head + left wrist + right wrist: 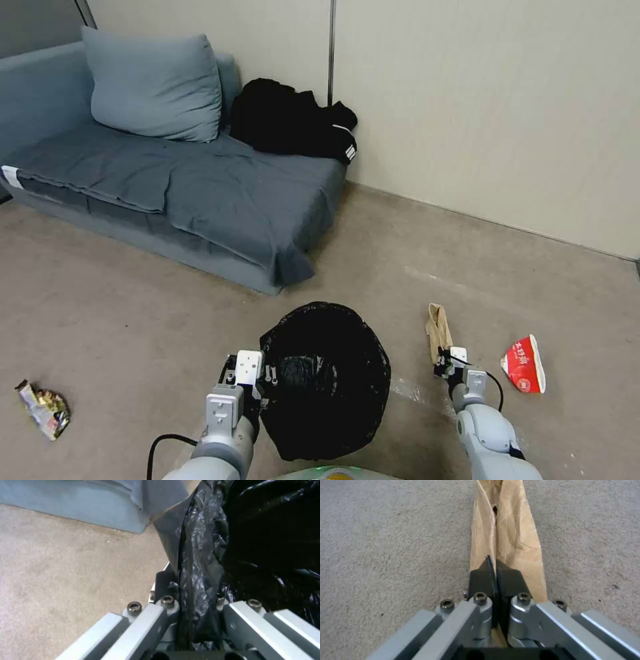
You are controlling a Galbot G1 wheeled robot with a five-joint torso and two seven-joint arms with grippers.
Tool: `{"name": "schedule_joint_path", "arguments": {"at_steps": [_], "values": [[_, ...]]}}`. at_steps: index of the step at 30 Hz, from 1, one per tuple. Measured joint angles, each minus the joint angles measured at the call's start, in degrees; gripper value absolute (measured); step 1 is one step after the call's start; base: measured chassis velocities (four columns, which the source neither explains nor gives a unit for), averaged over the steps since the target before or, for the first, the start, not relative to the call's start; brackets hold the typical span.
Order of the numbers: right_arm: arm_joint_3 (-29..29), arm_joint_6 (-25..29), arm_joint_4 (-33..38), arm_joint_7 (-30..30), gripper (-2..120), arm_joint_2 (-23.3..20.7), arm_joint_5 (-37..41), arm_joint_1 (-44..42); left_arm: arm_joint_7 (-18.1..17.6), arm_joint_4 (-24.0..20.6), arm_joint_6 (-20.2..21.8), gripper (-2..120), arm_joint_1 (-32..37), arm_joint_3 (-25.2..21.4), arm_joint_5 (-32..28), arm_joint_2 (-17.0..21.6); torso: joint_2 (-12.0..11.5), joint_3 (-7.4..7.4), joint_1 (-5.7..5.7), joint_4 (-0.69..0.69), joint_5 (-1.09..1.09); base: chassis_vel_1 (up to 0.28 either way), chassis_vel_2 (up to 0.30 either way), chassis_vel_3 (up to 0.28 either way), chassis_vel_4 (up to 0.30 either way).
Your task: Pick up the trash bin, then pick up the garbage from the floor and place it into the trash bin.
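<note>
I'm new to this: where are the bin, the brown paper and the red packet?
bin (333,373): head view, on its black liner.
brown paper (516,530): right wrist view, its creased middle.
red packet (523,365): head view, its printed face.

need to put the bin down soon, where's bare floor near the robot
Bare floor lies between the sofa and the trash bin, and left of the left gripper up to the gold wrapper. Right is crowded: brown paper in the right gripper, red packet.

Head looks down at floor; wrist cameras close over pincers.
</note>
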Motion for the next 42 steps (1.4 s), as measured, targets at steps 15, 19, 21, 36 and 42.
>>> {"name": "schedule_joint_path", "arguments": {"at_steps": [15,19,21,36,42], "values": [[-0.48,11.87,28.50,-9.62,0,-0.43,3.55,-11.68,0.03,0.83,-0.13,1,-0.82,0.52,-0.27,0.47,0.00,0.00,0.00,0.00,-0.01,0.000,0.000,0.000,0.000],[-0.66,21.71,38.34,-26.48,0,-1.26,5.35,-15.99,0.06,1.44,-0.08,1,-1.47,0.43,-0.35,1.05,0.00,0.00,0.00,0.01,-0.01,0.000,0.000,0.000,0.000],[-1.79,24.95,45.03,-34.62,0,-2.55,5.76,-19.61,0.08,1.72,0.04,1,-1.81,0.26,-0.63,1.34,0.00,0.00,0.00,0.00,0.00,0.000,0.000,0.000,0.000],[-14.17,25.94,54.76,-42.07,0,-11.05,0.70,-29.99,0.12,3.28,0.76,1,-4.45,0.44,-1.17,1.52,0.00,0.00,0.00,0.00,0.01,0.000,0.000,0.000,0.000],[-15.54,26.43,51.76,-42.32,0,-11.29,-0.64,-30.59,0.14,3.29,0.87,1,-5.05,0.35,-1.47,1.49,0.00,0.00,0.00,0.00,0.00,0.000,0.000,0.000,0.000]]}}
